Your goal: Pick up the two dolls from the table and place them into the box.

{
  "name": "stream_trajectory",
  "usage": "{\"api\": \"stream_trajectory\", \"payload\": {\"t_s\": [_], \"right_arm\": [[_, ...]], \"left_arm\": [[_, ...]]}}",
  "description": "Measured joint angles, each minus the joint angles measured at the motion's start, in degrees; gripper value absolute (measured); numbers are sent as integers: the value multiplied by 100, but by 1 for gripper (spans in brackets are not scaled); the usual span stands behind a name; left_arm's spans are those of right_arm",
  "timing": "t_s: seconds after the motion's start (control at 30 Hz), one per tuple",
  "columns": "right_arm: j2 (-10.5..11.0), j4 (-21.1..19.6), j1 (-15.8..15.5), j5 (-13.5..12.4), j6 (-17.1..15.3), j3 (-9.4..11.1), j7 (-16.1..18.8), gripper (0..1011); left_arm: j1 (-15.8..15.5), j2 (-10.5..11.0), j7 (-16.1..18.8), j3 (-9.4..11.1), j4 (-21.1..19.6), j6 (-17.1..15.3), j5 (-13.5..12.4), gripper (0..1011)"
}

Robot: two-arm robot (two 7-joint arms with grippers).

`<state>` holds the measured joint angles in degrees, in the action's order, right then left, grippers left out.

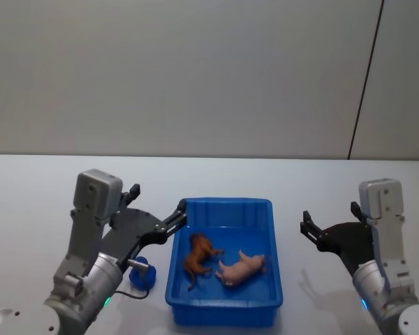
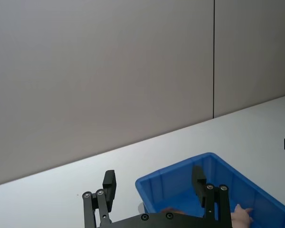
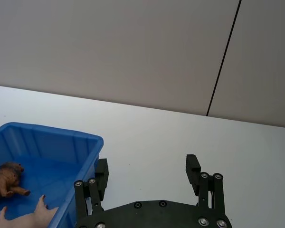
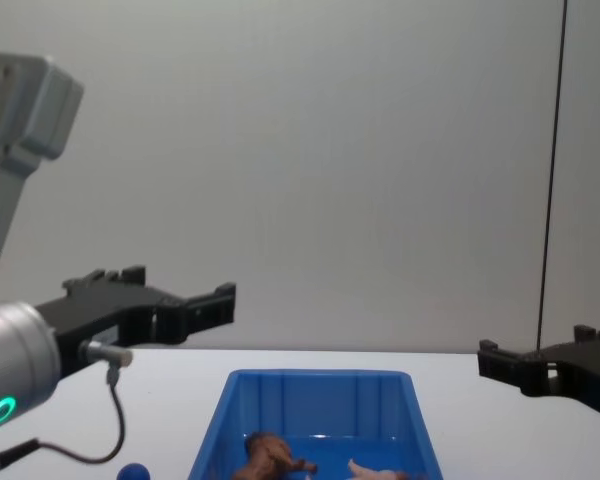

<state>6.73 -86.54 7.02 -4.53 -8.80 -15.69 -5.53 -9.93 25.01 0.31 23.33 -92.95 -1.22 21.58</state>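
Brown toy animal and pink toy pig are lying in the box [image 1: 223,202]; left pincer [image 1: 158,197] and right pincer [image 1: 330,215] are hanging open, best retreating clear of its rim.

White table [image 1: 35,192] under blue box [image 1: 223,313] and small blue ball [image 1: 142,271]

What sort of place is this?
Likely a robotics test bench: a plain white tabletop, a bare grey wall, and a bright blue plastic bin holding a reddish-brown toy animal and a pale pink toy pig, the left gripper and right gripper open either side.
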Motion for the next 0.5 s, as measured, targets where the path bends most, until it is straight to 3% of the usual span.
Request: {"api": "stream_trajectory", "payload": {"t_s": [0.17, 0.5], "right_arm": [[10, -16, -13, -3, -2, 8, -21, 1001], [17, -32, -25, -8, -3, 15, -46, 1001]], "left_arm": [[46, 79, -123, -81, 117, -100, 260, 1001], [33, 152, -393, -184, 384, -388, 531, 1001]]}}
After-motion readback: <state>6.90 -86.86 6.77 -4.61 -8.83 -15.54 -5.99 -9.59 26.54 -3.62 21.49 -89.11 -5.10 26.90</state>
